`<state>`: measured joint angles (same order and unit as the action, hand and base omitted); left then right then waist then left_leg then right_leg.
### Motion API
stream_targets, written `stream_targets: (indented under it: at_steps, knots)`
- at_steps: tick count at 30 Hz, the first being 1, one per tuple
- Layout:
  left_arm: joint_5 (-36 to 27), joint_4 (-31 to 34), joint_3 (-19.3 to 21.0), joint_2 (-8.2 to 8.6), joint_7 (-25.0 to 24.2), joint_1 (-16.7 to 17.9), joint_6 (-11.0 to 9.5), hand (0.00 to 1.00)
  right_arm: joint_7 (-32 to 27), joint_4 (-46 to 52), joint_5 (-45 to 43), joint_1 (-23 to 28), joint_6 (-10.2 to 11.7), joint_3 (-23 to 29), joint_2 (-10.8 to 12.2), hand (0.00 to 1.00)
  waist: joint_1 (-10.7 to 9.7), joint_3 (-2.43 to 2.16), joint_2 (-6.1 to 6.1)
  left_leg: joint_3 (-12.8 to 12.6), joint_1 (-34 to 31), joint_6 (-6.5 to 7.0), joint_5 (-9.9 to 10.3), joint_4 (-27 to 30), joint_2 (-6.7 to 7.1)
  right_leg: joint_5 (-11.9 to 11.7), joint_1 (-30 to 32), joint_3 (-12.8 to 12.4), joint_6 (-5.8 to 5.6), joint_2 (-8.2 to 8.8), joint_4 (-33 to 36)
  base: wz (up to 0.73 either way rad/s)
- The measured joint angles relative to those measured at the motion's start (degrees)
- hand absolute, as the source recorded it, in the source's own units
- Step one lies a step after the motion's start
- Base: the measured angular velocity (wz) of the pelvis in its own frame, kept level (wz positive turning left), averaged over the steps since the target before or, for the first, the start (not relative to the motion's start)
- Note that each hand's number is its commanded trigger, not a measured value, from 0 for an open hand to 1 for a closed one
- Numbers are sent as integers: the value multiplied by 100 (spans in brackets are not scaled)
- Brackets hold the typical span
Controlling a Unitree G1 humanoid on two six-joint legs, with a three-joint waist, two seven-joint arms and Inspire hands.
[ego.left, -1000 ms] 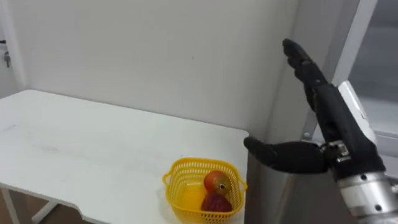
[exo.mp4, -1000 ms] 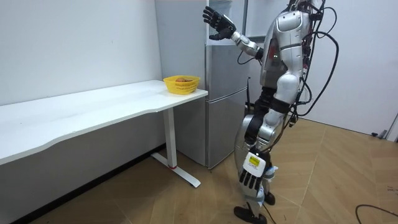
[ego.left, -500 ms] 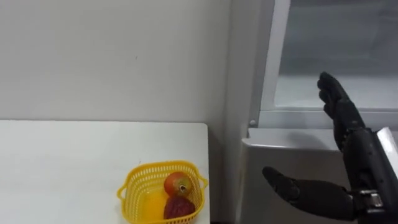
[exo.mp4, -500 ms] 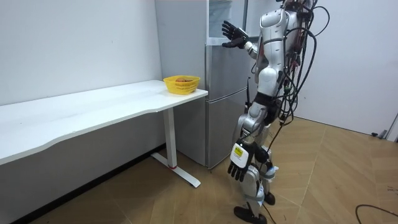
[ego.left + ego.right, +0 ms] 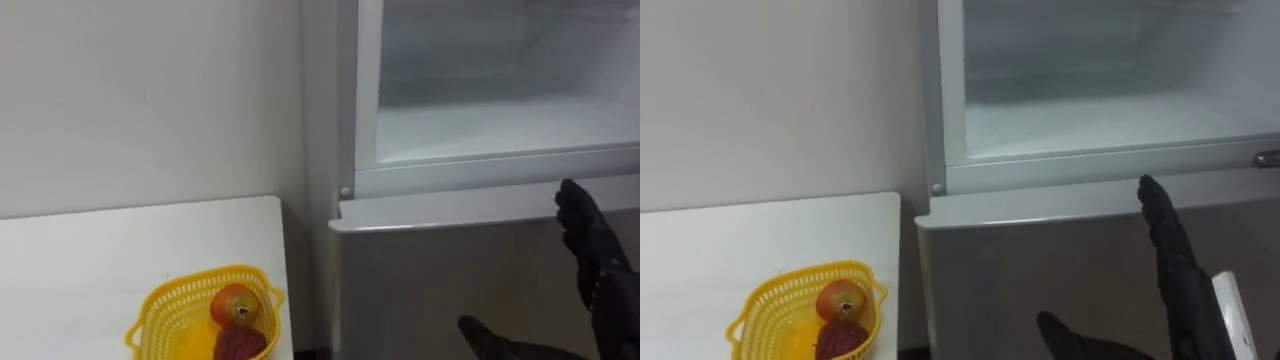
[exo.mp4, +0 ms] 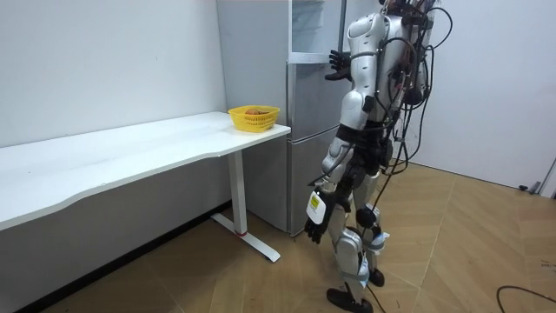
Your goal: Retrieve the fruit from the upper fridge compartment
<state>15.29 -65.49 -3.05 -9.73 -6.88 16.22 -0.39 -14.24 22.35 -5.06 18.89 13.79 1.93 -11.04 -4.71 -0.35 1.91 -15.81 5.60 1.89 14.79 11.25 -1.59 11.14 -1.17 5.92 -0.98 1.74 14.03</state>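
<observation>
Before the upper fridge (image 5: 480, 172), right robot hand (image 5: 603, 283), fingers (image 5: 579, 214) apparently straight, palm cropped.

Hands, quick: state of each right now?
Left hand: open, hanging by the thigh, holding nothing.
Right hand: open, fingers straight, held up before the fridge, holding nothing.

Upper fridge compartment (image 5: 500, 110) stands wide open, its pale white walls and floor in plain sight, framed by a silvery grey rim. It sits directly above the closed grey lower door (image 5: 430, 290), just beside the white surface (image 5: 90, 250).
</observation>
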Motion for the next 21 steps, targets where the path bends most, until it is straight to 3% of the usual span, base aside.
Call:
stream_targets:
  at_steps: [2,8,17,21]
  knots:
    - [-2,-20,-82,1,1,-32,0,0,-3,-91,97,125,1,2,13,0,-54,3,4,-118,0,-8,4,-2,-16,-3,25,-84,4,-25,32,-23]
    - [5,-1,-176,2,119,-95,10,0,-52,-555,1023,321,0,221,59,0,-194,5,63,-133,-14,-10,6,-47,-7,-3,76,-127,3,-34,37,-4]
    - [-4,182,-174,1,183,-56,46,0,-410,-1956,2610,278,-148,631,148,0,-425,15,0,-141,-106,-13,4,-34,-9,-2,190,-176,4,-45,71,-2]
    - [-3,312,-171,-1,206,15,69,0,-721,-2123,3471,302,-156,769,149,0,-461,4,-7,-138,-99,-14,3,-41,-12,-2,190,-183,5,-52,72,0]
